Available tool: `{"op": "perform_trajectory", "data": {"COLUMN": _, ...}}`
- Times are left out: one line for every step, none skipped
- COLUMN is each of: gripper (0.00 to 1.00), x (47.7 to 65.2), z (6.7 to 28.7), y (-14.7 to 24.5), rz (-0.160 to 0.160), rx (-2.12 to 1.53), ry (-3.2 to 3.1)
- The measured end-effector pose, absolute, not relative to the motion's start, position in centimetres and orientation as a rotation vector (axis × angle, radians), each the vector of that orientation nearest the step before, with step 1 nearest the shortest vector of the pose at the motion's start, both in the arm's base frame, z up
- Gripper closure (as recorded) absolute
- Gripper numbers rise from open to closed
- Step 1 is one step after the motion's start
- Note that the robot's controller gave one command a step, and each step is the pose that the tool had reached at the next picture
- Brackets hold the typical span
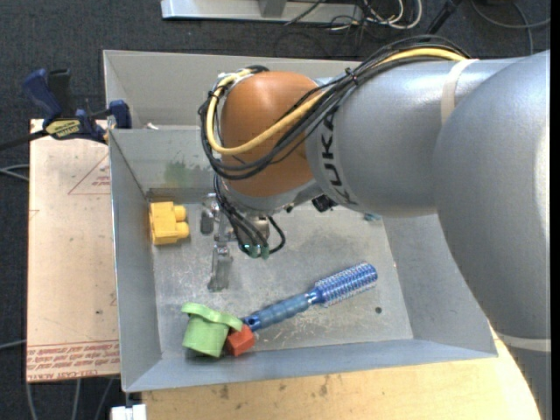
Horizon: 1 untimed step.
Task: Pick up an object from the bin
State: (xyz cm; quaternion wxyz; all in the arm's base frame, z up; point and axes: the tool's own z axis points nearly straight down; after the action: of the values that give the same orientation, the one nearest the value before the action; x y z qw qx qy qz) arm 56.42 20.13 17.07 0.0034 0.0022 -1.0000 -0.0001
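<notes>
Dark floor all round; on it a grey metal bin [131, 261] with sloping walls and a scuffed, dusty bottom.

Nearest edge, front left of the bin bottom: a green cup-shaped piece [206, 332], plastic, lying on its side with its flanged rim uppermost. A small red block [240, 340] sits touching its right side.

Blue brush [311, 297]: lies flat on a diagonal. Its handle end is at the red block, though I cannot tell whether they touch. Its bristled head points away to the right, towards the right wall of the bin.

Tool [218, 278]: points straight down over a bare patch of the bin bottom, left of centre. It is beyond the green piece, left of the brush, and on the near right of the yellow block. It is apart from all three, and nothing is seen in its grip. Whether it is open or closed I cannot tell from this side, nor whether its tip meets the bottom.

Yellow block [166, 222]: a toy brick with studs on its right side, near the left wall, further back than the tool.

Above the tool is the rounded orange cover [262, 129] of the wrist, looped with black and yellow cables [262, 143]. The thick silver arm [420, 138] runs off to the right over the bin's far right part.
</notes>
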Motion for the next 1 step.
{"op": "perform_trajectory", "data": {"gripper": 0.00, "x": 48.23, "z": 14.81, "y": 16.05, "rz": 0.002, "rx": -0.390, "ry": -3.112}}
